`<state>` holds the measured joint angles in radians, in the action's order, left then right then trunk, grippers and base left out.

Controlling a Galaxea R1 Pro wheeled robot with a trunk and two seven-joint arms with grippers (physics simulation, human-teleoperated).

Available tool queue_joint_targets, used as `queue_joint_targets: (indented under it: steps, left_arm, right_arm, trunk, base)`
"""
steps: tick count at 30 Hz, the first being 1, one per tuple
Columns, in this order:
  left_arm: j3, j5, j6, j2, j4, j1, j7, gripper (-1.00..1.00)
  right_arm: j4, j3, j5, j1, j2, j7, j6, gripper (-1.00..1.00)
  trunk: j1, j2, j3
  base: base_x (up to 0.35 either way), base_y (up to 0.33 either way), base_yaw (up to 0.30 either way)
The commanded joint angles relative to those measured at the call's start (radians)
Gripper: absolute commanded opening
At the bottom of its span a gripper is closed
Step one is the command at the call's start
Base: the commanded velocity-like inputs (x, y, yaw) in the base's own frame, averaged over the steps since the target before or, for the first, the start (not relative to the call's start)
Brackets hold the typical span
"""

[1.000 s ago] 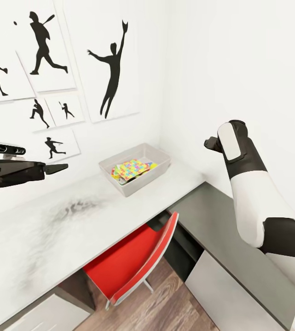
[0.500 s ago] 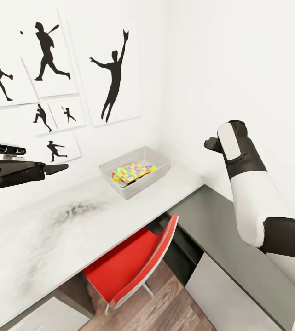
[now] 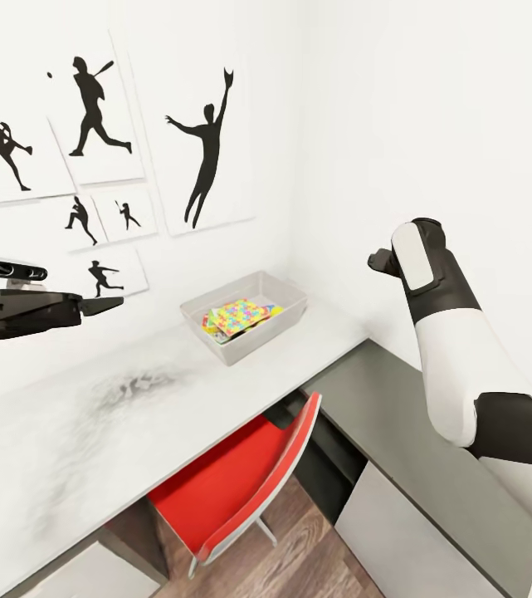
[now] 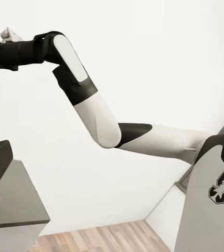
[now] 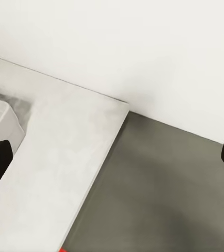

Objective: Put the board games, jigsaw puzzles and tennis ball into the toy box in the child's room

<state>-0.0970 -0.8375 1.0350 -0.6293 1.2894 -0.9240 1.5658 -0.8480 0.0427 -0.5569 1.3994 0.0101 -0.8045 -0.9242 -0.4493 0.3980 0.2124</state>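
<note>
While both hands hang empty in the air, the risk is a base turn swinging an arm into the wall or the toy box point(image 3: 247, 318). The right hand point(image 3: 379, 262) is spread wide in its wrist view, tips at both frame edges above the surface point(image 3: 166, 390); the left hand point(image 3: 100, 305) is spread wide too. Jigsaw puzzles point(image 3: 236, 316) lie inside the box; whatever sits under them is hidden. The red chair point(image 3: 245, 473) is tucked below.
</note>
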Motion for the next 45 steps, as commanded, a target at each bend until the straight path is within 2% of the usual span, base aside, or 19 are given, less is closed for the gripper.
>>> queue_joint_targets:
  steps: [1,16,22,26,30,32,35,37,39,45]
  left_arm:
    - [-0.003,-0.001,0.01,-0.001,-0.001,-0.001,0.005,1.0]
    - [-0.003,0.006,0.0,-0.001,-0.028,0.006,0.005,1.0]
    - [-0.004,0.018,-0.008,-0.001,-0.076,0.01,0.005,1.0]
    - [-0.004,0.04,-0.018,-0.001,-0.11,0.012,0.005,1.0]
    - [-0.003,0.084,-0.03,-0.003,-0.149,0.012,0.005,1.0]
    - [-0.003,0.123,-0.037,-0.005,-0.173,0.012,0.005,1.0]
    - [-0.003,0.148,-0.04,-0.005,-0.185,0.012,0.005,1.0]
    - [-0.003,0.178,-0.042,-0.006,-0.202,0.014,0.005,1.0]
    - [-0.003,0.196,-0.043,-0.006,-0.213,0.014,0.005,1.0]
    - [-0.004,0.293,-0.065,-0.005,-0.249,0.016,0.005,1.0]
  right_arm:
    - [0.0,0.002,-0.011,0.001,0.001,-0.01,-0.001,1.0]
    - [0.007,0.0,-0.012,0.001,0.002,-0.009,-0.001,1.0]
    - [0.007,0.001,-0.015,0.001,0.024,-0.01,-0.004,1.0]
    - [0.007,0.001,-0.018,0.0,0.039,-0.009,-0.018,1.0]
    - [0.007,0.001,-0.021,-0.019,0.045,-0.007,-0.036,1.0]
    - [0.007,0.001,-0.022,-0.044,0.057,-0.006,-0.043,1.0]
    - [0.007,0.001,-0.023,-0.057,0.073,-0.006,-0.044,1.0]
    - [0.007,0.002,-0.023,-0.066,0.091,-0.007,-0.046,1.0]
    - [0.007,0.002,-0.023,-0.071,0.096,-0.007,-0.046,1.0]
    - [0.007,0.002,-0.023,-0.115,0.11,-0.006,-0.046,1.0]
  trunk:
    - [-0.001,0.002,0.0]
    - [-0.001,0.002,-0.024]
    - [-0.001,0.002,-0.034]
    - [-0.001,0.002,-0.041]
    - [-0.001,0.002,-0.048]
    - [-0.001,0.002,-0.051]
    - [-0.001,0.002,-0.056]
    - [-0.001,0.002,-0.059]
    - [-0.001,0.002,-0.063]
    - [-0.001,0.002,-0.073]
  base:
    - [0.0,0.0,0.0]
    - [0.0,0.0,0.0]
    - [0.0,0.0,0.0]
    - [0.0,0.0,0.0]
    - [0.0,0.0,0.0]
    - [0.0,0.0,0.0]
    - [0.0,0.0,0.0]
    - [0.0,0.0,0.0]
    - [0.0,0.0,0.0]
    - [0.0,0.0,0.0]
